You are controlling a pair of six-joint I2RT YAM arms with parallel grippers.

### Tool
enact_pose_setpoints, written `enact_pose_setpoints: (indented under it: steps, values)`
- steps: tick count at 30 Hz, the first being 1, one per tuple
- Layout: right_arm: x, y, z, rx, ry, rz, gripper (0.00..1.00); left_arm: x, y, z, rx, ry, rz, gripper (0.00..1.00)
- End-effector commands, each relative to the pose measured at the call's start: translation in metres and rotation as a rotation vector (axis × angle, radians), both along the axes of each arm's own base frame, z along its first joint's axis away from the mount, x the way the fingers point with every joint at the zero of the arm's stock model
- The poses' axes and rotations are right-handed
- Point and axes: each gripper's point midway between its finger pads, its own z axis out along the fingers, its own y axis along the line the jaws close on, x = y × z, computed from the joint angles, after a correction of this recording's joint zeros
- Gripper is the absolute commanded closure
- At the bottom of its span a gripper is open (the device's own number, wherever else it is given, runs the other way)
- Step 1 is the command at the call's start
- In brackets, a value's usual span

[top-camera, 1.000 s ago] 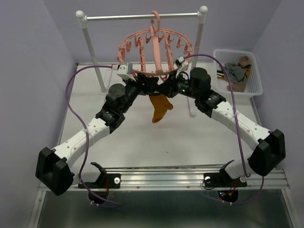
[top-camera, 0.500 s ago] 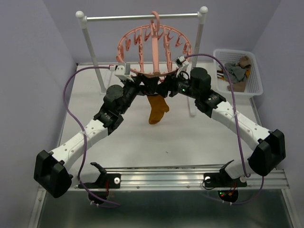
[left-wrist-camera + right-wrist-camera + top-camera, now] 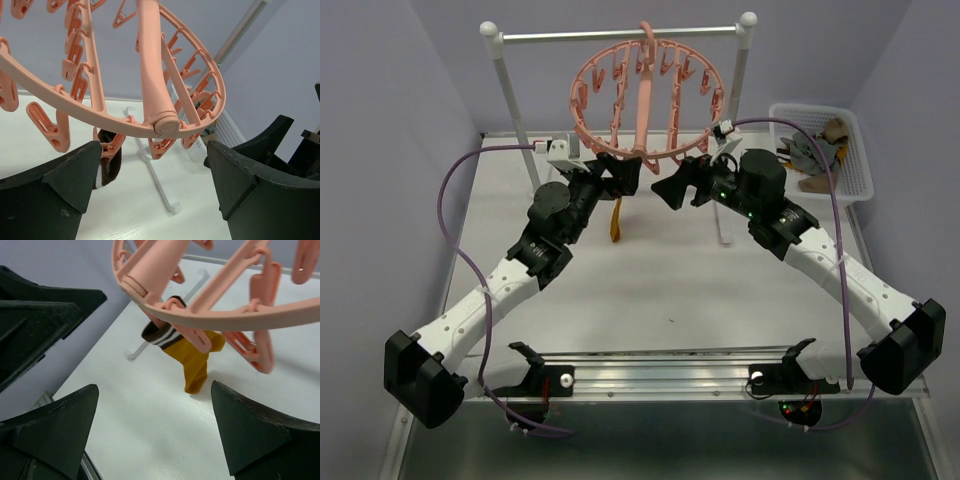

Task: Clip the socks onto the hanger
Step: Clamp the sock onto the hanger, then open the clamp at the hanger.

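**Left gripper (image 3: pixel 623 176) and right gripper (image 3: pixel 672 188) both spread wide, nothing held**

Both grippers sit under the near rim of the hanger (image 3: pixel 642 95), facing each other across a small gap. Each one's jaws stand fully apart. From the left wrist, the rim and the end of the thick centre spoke cross the space between that gripper's fingers, and neither finger touches the plastic. From the right wrist, the ring passes above and ahead of that gripper's fingers, also clear of them.

The hanger hangs by its hook from the rail (image 3: pixel 580 37) at the back of the table (image 3: pixel 670 290). It is tilted, with the ring's near edge low and the far edge high. Empty clips dangle all round the ring.

One mustard sock (image 3: pixel 194 362) hangs from a clip (image 3: pixel 192 340) on the near rim, just left of the centre spoke in the top view. The clip pinches its dark cuff with pale stripes, and the foot hangs down toward the table. The toe hangs clear of the surface. From above the sock shows only as a thin orange strip below the left gripper.

More socks (image 3: pixel 817 150), grey and brown, lie in the white basket (image 3: pixel 861 165) at the table's right side, well apart from both grippers.
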Motion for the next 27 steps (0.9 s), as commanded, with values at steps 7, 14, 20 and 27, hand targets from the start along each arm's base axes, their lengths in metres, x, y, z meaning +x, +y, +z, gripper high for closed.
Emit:
enact_pose_setpoints:
  steps: [7,14,20,27]
  values:
    - [0.013,-0.070,-0.002,-0.148,-0.011,-0.357,0.00,-0.023,0.011,-0.005,0.028,-0.022,-0.025,0.01]
    - [0.036,-0.123,0.005,-0.240,-0.038,-0.602,0.00,-0.047,-0.015,-0.014,0.059,-0.032,-0.183,0.01]
    - [0.057,-0.156,0.019,-0.261,-0.046,-0.712,0.00,-0.061,-0.022,-0.011,0.090,-0.042,-0.200,0.01]
    - [0.078,-0.174,0.030,-0.324,-0.082,-0.773,0.00,-0.060,-0.008,-0.019,0.179,-0.021,-0.132,0.01]
